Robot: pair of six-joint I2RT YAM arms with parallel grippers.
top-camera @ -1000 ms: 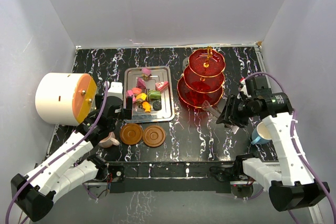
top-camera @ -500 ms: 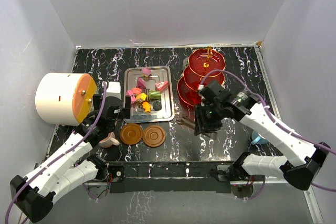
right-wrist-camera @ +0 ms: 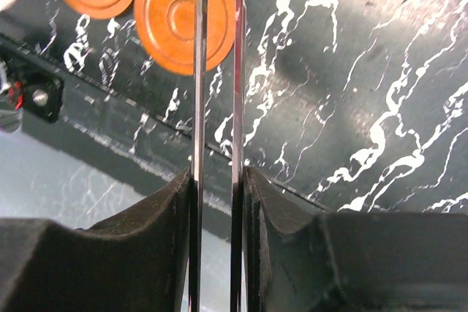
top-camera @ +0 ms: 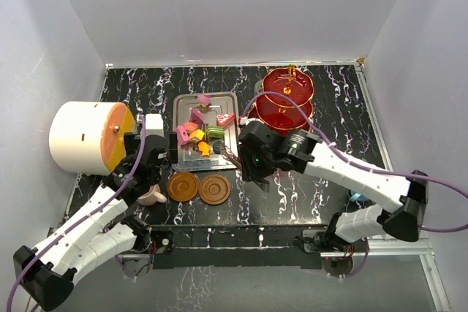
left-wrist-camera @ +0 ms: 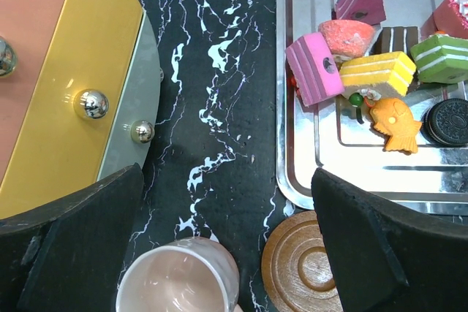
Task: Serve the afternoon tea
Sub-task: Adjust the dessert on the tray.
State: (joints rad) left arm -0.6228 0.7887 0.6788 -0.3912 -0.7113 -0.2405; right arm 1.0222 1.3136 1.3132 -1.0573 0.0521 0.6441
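Your right arm lies stretched leftward across the black marbled table [top-camera: 336, 107]. The right gripper [top-camera: 246, 160] is raised by the near right corner of the steel tray [top-camera: 219, 101], in front of the red see-through stand [top-camera: 284, 104]. Its fingers clamp a pair of tongs [right-wrist-camera: 199, 71]: two thin, shiny metal blades with a narrow gap between them, running out over a saucer.

Your left arm is bent beside the white drum [top-camera: 77, 137]. The left gripper [left-wrist-camera: 227, 195] is spread wide and holds nothing, with the glossy pink cup [left-wrist-camera: 179, 279] on the table below it.

The two round, brown, ridged saucers [top-camera: 183, 186] sit side by side just in front of the tray, where the colourful sweets [left-wrist-camera: 380, 71] lie heaped.
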